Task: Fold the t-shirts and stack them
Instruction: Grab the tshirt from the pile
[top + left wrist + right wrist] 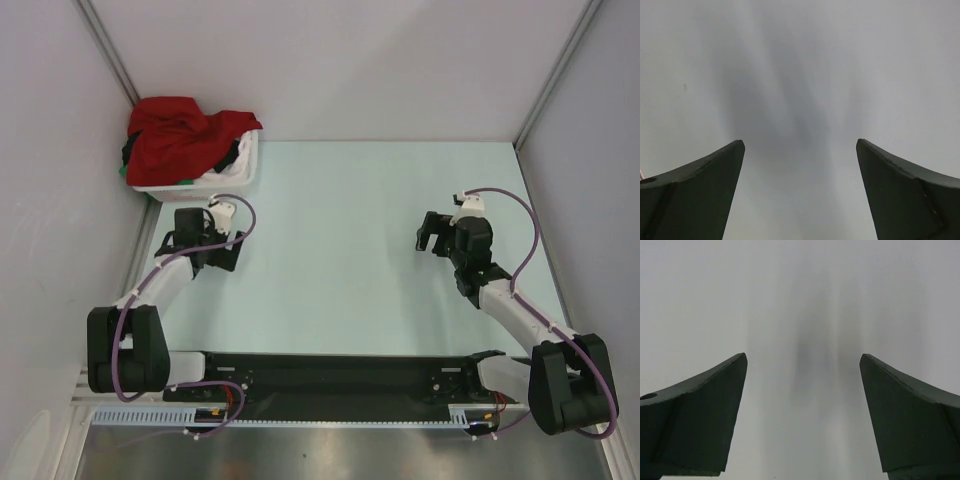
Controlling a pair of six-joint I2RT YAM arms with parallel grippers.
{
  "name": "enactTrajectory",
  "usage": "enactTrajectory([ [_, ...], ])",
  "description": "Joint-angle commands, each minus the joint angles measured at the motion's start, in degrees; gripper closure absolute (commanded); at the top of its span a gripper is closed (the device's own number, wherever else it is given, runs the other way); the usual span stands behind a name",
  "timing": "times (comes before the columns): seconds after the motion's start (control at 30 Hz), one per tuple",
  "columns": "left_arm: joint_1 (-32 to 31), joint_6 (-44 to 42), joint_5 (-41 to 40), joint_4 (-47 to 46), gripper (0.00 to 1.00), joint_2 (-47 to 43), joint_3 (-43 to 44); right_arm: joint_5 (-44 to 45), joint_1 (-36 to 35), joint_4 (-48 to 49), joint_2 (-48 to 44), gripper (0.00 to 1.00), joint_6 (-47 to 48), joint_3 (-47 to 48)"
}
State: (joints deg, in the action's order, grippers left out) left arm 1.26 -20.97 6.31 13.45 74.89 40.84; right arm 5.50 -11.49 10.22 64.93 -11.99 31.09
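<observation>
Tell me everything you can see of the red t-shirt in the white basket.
The red t-shirt is bright red soft cloth, crumpled and not folded. It lies heaped on top of the white laundry basket at the far left corner of the table and hangs over the rim. Black cloth shows under it. No label can be made out.
</observation>
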Motion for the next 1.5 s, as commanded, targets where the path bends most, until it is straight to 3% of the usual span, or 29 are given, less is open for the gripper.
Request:
enactTrajectory([
  [0.0, 0.2, 1.1, 3.2, 3.6, 0.00, -1.2, 4.7, -0.3, 0.2, 2.1, -1.3, 0.00, -0.4, 2.0],
  [0.1, 0.3, -5.4, 17.4, 11.6, 0.00, -4.9, 11.1, -0.4, 0.2, 1.7, -2.0, 0.00, -0.7, 2.8],
  [0.17, 0.3, -9.9, 20.0, 16.0, 0.00, -4.8, 16.1, -0.9, 0.1, 1.2, -1.9, 0.00, -0.5, 3.5],
  [0.3, 0.8, -7.2, 6.1, 15.8, 0.00, 2.6, 34.3, -1.8, 0.1, -0.6, -1.5, 0.00, -1.2, 5.8],
  [0.43, 1.8, -5.3, -4.2, 16.7, 0.00, 13.7, 47.0, -2.2, -0.2, -0.6, -1.8, 0.00, -2.0, 6.1],
  [0.53, 3.3, -2.0, -12.0, 18.2, 0.00, 26.4, 58.5, -2.1, -0.5, -0.7, -2.2, 0.00, -1.8, 6.3],
  [0.67, 4.7, -1.0, -12.7, 22.0, 0.00, 41.9, 74.9, -1.5, -1.0, -2.1, -2.8, 0.00, -1.1, 6.9],
  [0.87, 4.8, -2.7, -6.9, 24.0, 0.03, 52.1, 85.2, 0.2, -1.2, -3.6, -3.7, 0.00, -0.7, 6.9],
  [1.0, 4.7, -4.1, -9.3, 22.3, 0.25, 56.8, 87.6, 0.7, -1.4, -3.5, -4.2, 0.00, -0.6, 6.4],
  [1.1, 4.7, -4.1, -8.2, 19.3, 0.57, 56.7, 86.6, 0.0, -1.4, -4.2, -3.7, 0.00, -0.5, 7.1],
  [1.13, 4.7, -3.4, -7.6, 18.8, 0.99, 56.3, 86.3, -0.2, -1.4, -4.5, -3.7, 0.00, -0.4, 7.5],
  [1.33, 4.5, -0.8, -1.8, 15.8, 1.00, 47.6, 79.3, -0.1, -2.0, -4.4, -3.8, 0.00, -0.8, 7.6],
  [1.47, 4.4, 1.2, 2.4, 19.7, 1.00, 40.6, 78.8, -0.5, -2.3, -4.9, -3.9, 0.00, -1.2, 8.5],
])
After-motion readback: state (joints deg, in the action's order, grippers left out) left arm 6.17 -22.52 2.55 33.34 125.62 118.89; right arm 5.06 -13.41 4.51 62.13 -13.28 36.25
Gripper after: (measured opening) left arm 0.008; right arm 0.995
